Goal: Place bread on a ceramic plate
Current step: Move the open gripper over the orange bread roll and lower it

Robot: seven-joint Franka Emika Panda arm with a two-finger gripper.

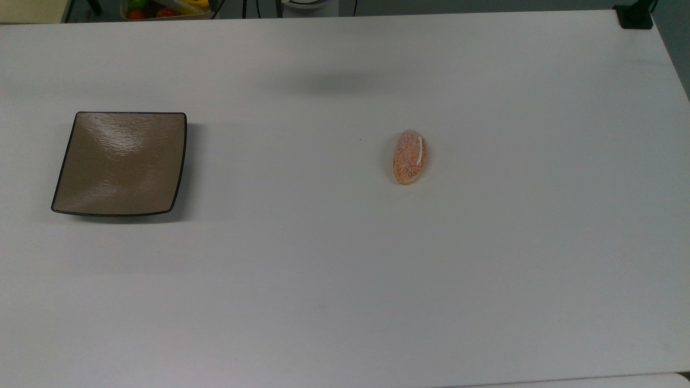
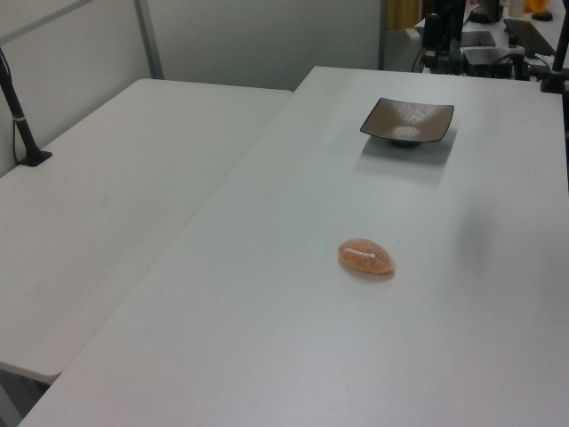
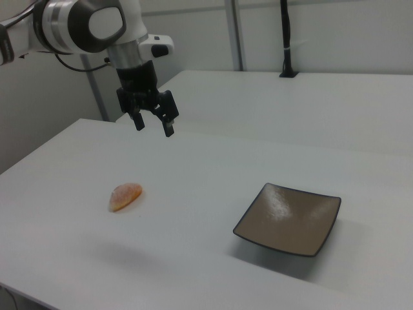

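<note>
On the white bench (image 1: 345, 280) the bread (image 1: 410, 157) lies by itself, an oval orange-brown roll with a grainy surface and one white stripe along its top; in the top view it sits a little right of centre, its long axis running roughly away from the camera. Well apart from it, toward the top view's left, stands the ceramic plate (image 1: 123, 163) — square, glossy brown-taupe, thin black rim, shallow dished centre — with nothing on it; bare bench lies between the two. The left view shows the same pair from another side: the roll (image 2: 365, 257) near the middle of the bench, the plate (image 2: 408, 121) farther back toward the far edge, a second white table (image 2: 107, 196) butted alongside at the left view's left. In the right view the roll (image 3: 125, 196) lies at the left and the plate (image 3: 288, 218) at the right, one corner of the plate pointing toward the camera; above and behind the roll hangs the end effector (image 3: 155, 124), black, fingers pointing down and spread apart with a clear gap between them, holding nothing and well clear of the bench — it hangs from the white-and-grey arm (image 3: 87, 26) that enters from the right view's upper left. A soft shadow (image 1: 334, 82) falls on the bench in the top view, beyond the roll.
</note>
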